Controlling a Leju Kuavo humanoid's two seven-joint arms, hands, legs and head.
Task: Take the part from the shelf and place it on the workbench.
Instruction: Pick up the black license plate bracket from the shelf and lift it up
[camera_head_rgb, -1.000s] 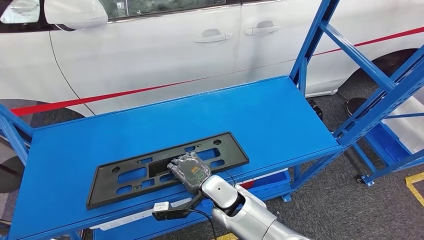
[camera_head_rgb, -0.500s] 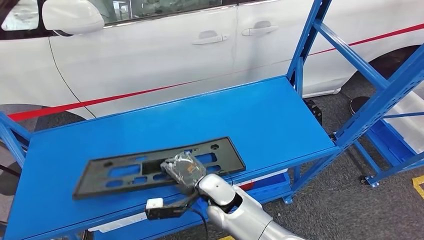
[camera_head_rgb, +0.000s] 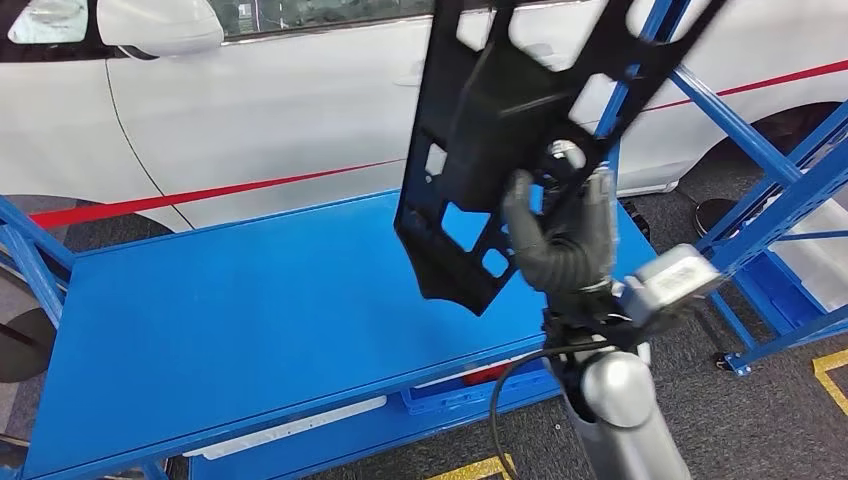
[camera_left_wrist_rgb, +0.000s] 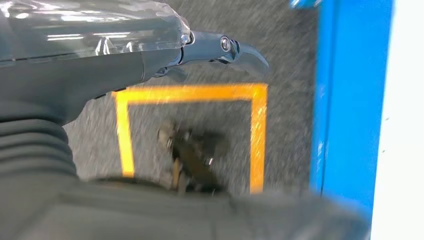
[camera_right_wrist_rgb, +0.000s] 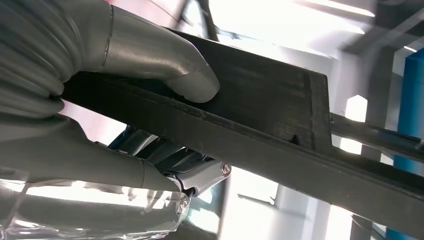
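Nearest to you, your right hand (camera_head_rgb: 560, 235) is holding a flat black plastic part (camera_head_rgb: 500, 130), a long panel with cut-out openings, and is carrying it in the air, tilted steeply with its long side running up out of the head view. In the right wrist view your thumb (camera_right_wrist_rgb: 170, 67) is pressing on one face of the part (camera_right_wrist_rgb: 280, 135) while the darker fingers (camera_right_wrist_rgb: 192, 167) are wrapping under its edge, so the fingers are grasping the part. Your left hand (camera_left_wrist_rgb: 150, 45) is hanging low over a grey floor (camera_left_wrist_rgb: 200, 125) marked with yellow tape lines (camera_left_wrist_rgb: 257, 140); one dark fingertip is showing, nothing is visible in it, and you cannot tell whether the fingers are spread or curled. Below and beyond the raised part, the blue shelf (camera_head_rgb: 250, 300) is lying flat, and the part is no longer resting on it. To the right, blue rack posts (camera_head_rgb: 760, 190) are standing on the floor. Farthest away, a white car (camera_head_rgb: 280, 90) with a red stripe is sitting behind the shelf. Judging by this, you are in the carrying step: the pick looks done and the placing is not yet done. No workbench is recognisable here, so the next move is probably calling for you to turn toward it while keeping the long part clear of the rack posts, then to level it before setting it down. A blue bin is showing on the lower level under the shelf, with something red inside.
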